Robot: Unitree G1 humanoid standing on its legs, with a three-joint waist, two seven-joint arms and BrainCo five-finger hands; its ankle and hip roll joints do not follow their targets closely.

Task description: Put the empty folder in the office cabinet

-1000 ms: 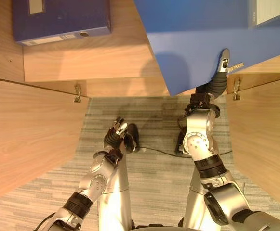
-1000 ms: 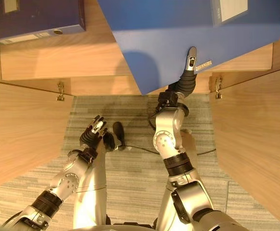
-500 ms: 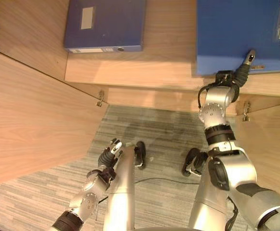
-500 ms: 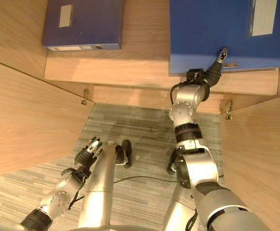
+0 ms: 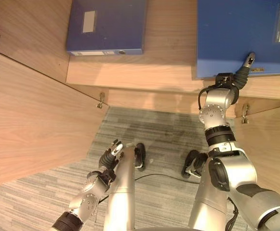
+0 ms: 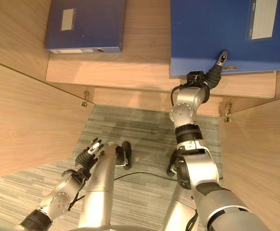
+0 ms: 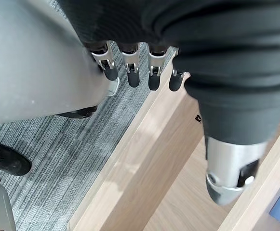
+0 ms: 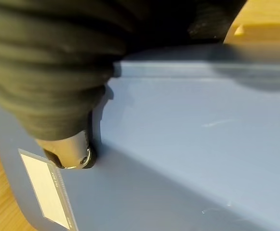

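Right robot hand (image 5: pixel 243 72) at the near edge of blue folder (image 5: pixel 236 33), flat on cabinet shelf (image 5: pixel 168 72); grip hidden. Left robot hand (image 5: pixel 112 153) low, fingers relaxed, empty. Placing step nearly finished; next, likely release and withdraw.

Head eyes look down; wrist views sit close.

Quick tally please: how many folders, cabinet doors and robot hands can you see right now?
Folders: 2, a dark blue folder lying on the shelf, and a lighter blue folder by the right hand.
Cabinet doors: 2, the left door and the right door, both open.
Hands: 2, with the left hand low.
Total: 6.
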